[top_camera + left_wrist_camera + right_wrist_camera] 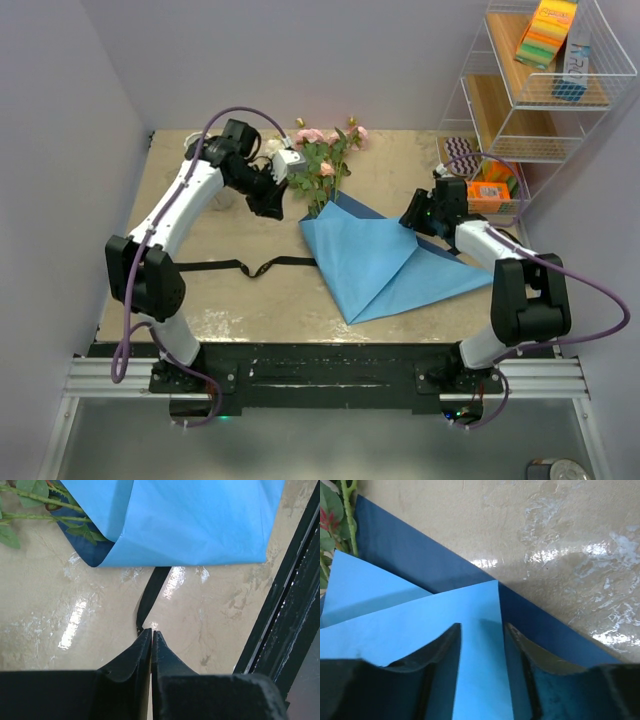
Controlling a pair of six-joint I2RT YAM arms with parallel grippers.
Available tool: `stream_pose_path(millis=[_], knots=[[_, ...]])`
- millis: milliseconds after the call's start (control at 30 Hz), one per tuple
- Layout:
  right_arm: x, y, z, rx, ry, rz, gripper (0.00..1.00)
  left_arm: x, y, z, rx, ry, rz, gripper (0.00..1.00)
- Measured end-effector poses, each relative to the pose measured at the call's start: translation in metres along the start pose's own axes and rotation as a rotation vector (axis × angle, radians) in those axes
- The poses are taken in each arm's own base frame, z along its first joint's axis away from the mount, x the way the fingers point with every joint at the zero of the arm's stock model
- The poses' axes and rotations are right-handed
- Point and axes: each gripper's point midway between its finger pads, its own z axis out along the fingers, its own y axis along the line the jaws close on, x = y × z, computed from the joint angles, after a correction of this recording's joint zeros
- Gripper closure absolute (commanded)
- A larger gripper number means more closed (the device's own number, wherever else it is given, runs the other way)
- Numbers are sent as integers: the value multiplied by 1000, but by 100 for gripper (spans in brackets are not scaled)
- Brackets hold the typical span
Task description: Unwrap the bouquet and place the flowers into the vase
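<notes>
The bouquet lies undone. Its blue paper (pixel 370 265) (pixel 190 520) (pixel 420 625) is partly folded on the table, and the black ribbon (pixel 250 266) (pixel 152 587) lies loose to its left. The flowers (pixel 325 155), pink and peach roses on green stems (pixel 40 500) (pixel 347 510), rest with their stems on the paper's far corner. My left gripper (pixel 268 203) (pixel 151 630) hovers left of the stems, shut and holding nothing. My right gripper (pixel 408 218) (pixel 482 627) is open at the paper's right side, with a light-blue flap edge between its fingers. The vase is hidden.
A white wire shelf (pixel 545 90) with sponges (pixel 548 30) stands at the back right. Below it a wire basket holds an orange pack (pixel 490 190). The black rail (pixel 295 605) runs along the table's near edge.
</notes>
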Motion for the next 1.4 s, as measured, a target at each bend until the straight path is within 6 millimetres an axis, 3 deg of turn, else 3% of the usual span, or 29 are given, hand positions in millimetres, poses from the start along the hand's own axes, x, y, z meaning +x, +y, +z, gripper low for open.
stream_pose_path(millis=[33,67,100,133,467,600,700,833,933,1000,1133,1200,1300,1367,1400], knots=[[-2,2,0,-11,-6,4,67,0,-1,-5,-7,-8,1,90],[-2,3,0,-18,-7,4,86,-1,-2,-8,-13,-13,3,89],[-2,5,0,-29,-5,7,96,-1,-3,-10,-17,-18,4,89],[-3,7,0,-38,-6,6,100,-1,-4,-12,-20,-20,4,88],[-4,20,-6,-100,0,19,100,3,-8,-16,-25,-23,-1,86],[-16,41,-32,-166,-43,-4,100,3,-11,-22,-45,-30,-16,87],[-27,77,-61,-234,-95,-66,100,-1,-5,-30,-112,-39,-47,86],[-25,155,-103,-398,-146,-184,100,-7,13,-48,-255,-76,-136,79],[0,201,-127,-498,-136,-252,100,-3,34,-75,-353,-128,-250,75],[20,220,-136,-540,-109,-281,100,5,54,-104,-445,-175,-334,72],[63,257,-144,-593,-34,-330,100,20,76,-163,-596,-267,-441,60],[82,283,-147,-624,-3,-359,100,24,76,-188,-653,-307,-458,59],[111,328,-151,-680,38,-404,100,23,65,-211,-702,-347,-441,54],[127,353,-154,-716,58,-426,100,22,56,-220,-718,-361,-427,38],[137,366,-154,-733,71,-437,100,22,54,-224,-726,-364,-421,36]])
